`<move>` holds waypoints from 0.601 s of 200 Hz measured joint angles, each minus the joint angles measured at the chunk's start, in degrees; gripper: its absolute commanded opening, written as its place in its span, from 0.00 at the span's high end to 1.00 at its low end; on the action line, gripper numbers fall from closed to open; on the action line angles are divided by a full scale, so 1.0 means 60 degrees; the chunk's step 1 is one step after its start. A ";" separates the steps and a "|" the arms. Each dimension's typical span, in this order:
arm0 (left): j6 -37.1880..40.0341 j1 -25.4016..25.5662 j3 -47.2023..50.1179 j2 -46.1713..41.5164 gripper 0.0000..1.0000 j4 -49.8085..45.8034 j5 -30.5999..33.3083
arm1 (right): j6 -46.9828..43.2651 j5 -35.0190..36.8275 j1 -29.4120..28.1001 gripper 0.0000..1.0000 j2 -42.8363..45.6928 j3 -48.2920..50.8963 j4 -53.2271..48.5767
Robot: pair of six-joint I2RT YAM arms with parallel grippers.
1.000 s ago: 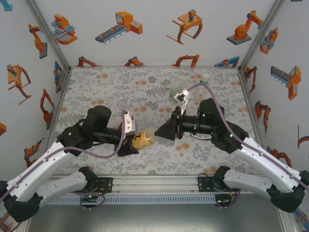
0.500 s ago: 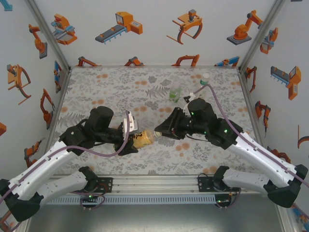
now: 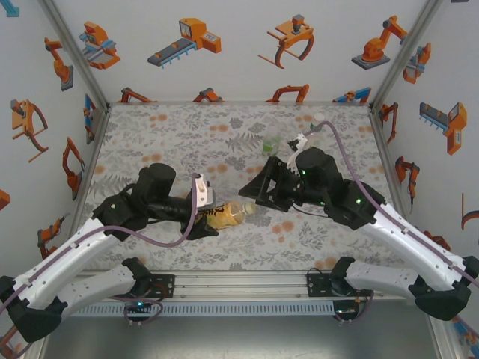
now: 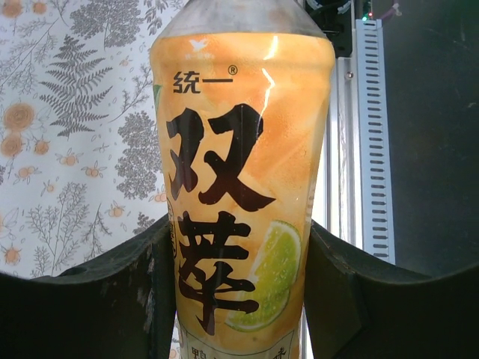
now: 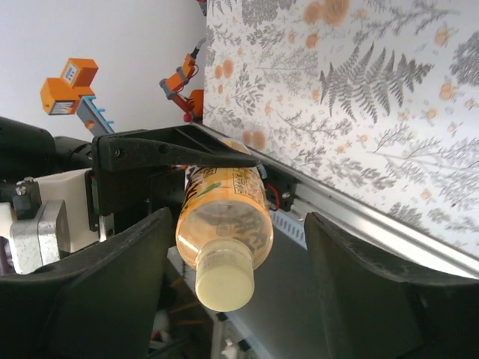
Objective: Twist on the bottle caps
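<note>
Your left gripper (image 3: pixel 208 217) is pinching the bottle (image 3: pixel 232 215) on its side over mid-table, well apart from every edge — open room is lying left and far. Its cap (image 5: pixel 223 280) is facing the right gripper (image 3: pixel 251 193), whose jaws are standing spread, not touching it. The fern-print table (image 3: pixel 172 127) is sitting between sticker-covered walls (image 3: pixel 224 45).

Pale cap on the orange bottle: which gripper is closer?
Right. The right gripper flanks the pale cap, not touching; the left gripper clamps the orange bottle by its labelled body, farther back.
</note>
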State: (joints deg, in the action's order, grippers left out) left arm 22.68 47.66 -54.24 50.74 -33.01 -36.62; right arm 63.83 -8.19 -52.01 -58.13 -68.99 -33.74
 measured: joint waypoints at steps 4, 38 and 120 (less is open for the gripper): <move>0.0007 -0.0004 0.0000 -0.0007 1.00 0.0007 -0.0033 | -0.0175 0.0025 0.0000 0.33 0.0018 -0.0044 0.0000; 0.0011 0.0000 0.0000 -0.0113 1.00 0.0007 -0.0160 | -0.2244 -0.0022 0.0000 0.36 0.0270 -0.0375 0.0044; 0.0051 0.0000 0.0000 -0.0229 1.00 0.0015 -0.0535 | -1.0404 -0.3668 0.0000 0.39 0.0310 -0.0612 0.0390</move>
State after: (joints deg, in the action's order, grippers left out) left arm 22.98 47.66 -54.24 49.36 -32.93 -39.83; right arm 1.41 -30.20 -52.01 -56.27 -72.66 -31.40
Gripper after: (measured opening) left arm 0.545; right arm 0.619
